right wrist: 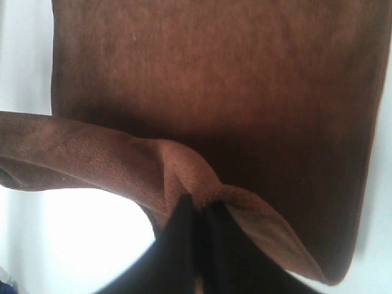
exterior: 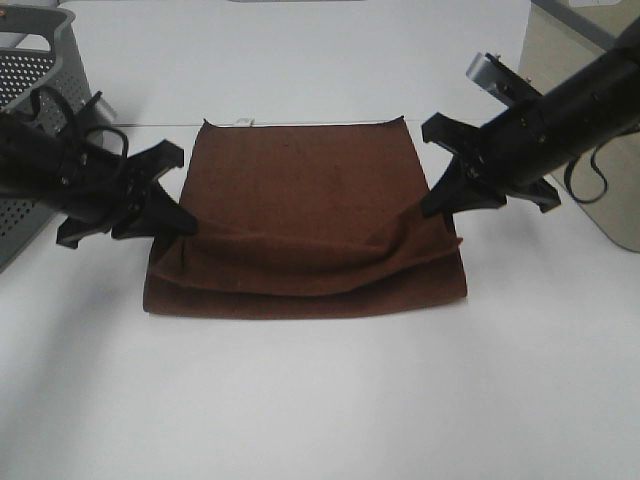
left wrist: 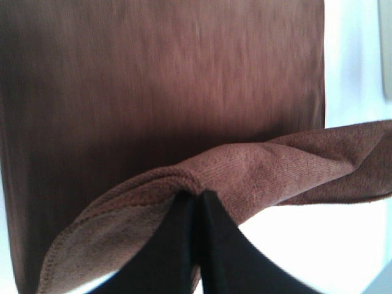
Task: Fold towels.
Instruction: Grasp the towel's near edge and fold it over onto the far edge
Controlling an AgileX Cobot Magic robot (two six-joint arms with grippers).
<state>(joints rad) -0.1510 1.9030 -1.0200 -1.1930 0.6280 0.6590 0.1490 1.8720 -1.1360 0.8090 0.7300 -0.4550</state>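
The dark reddish-brown rectangular terry cloth towel [exterior: 300, 170] lies in the middle of the white table [exterior: 320, 400], its far edge flat, with a small white tag [exterior: 243, 122] at the far left corner. The near part is doubled over. A soft crease runs along the side closest to the camera, and the upper layer is raised off the lower one, sagging in the middle between 2 held corners.

The black left gripper [exterior: 180, 222] is pinched tight on the left corner of that raised edge, and the black right gripper [exterior: 437, 205] is clamped on the right corner. Both wrist views show cloth bunched at closed fingertips.

The first fold looks roughly half made: the carried edge hangs about midway over the towel, well short of the far edge. It is not yet laid down, aligned or released, and any further folds remain. A grey perforated plastic basket [exterior: 30, 80] stands at the far left.
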